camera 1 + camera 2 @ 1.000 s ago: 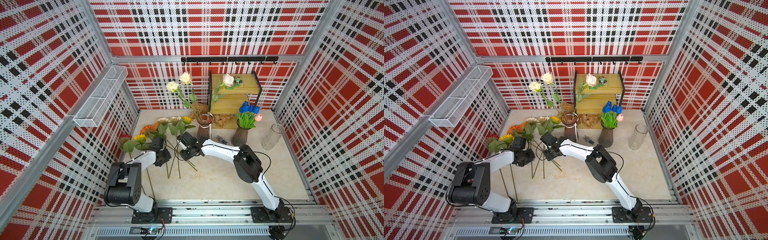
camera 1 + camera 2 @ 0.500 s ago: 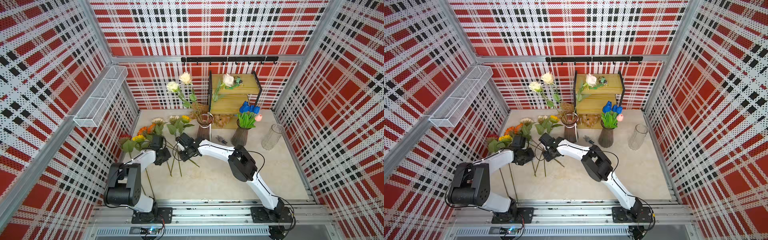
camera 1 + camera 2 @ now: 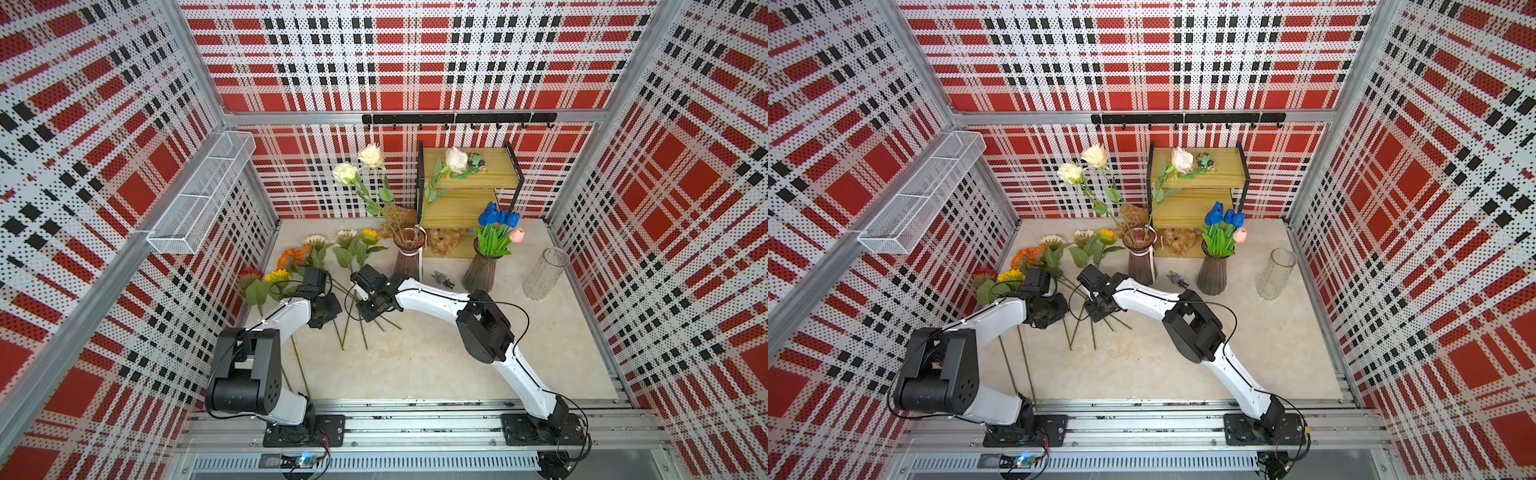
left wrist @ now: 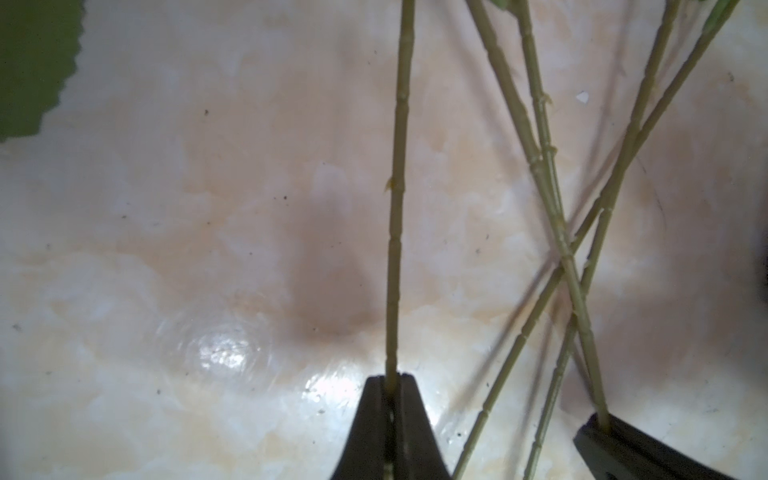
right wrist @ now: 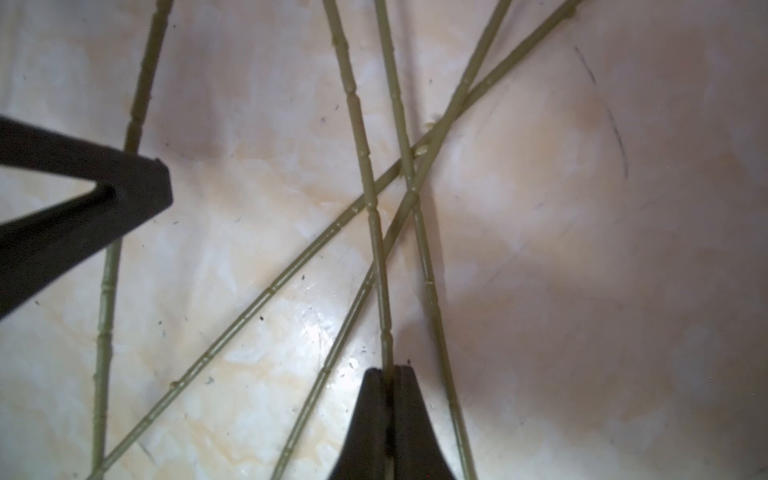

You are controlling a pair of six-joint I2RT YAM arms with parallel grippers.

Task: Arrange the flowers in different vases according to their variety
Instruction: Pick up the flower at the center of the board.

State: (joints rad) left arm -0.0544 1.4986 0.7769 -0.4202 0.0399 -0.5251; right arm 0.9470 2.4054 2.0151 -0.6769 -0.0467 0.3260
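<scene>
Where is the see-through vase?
In both top views the clear vase stands upright at the right, beside the smoky brown vase holding tulips.

No text, label, brand, number or sign can be read anywhere in these views.

Looking like a robot test booth rather than a home. Being walled on 3 sides with plaid perforated panels (image 3: 104, 124) on an aluminium frame (image 3: 201, 70). Housing 2 robot arms (image 3: 291, 316) bolted to a rail (image 3: 415, 419) at the front. Displaying a shelf (image 3: 469, 208), wire basket (image 3: 199, 199), hook bar (image 3: 415, 119) and flowers (image 3: 370, 237) as household props.
</scene>
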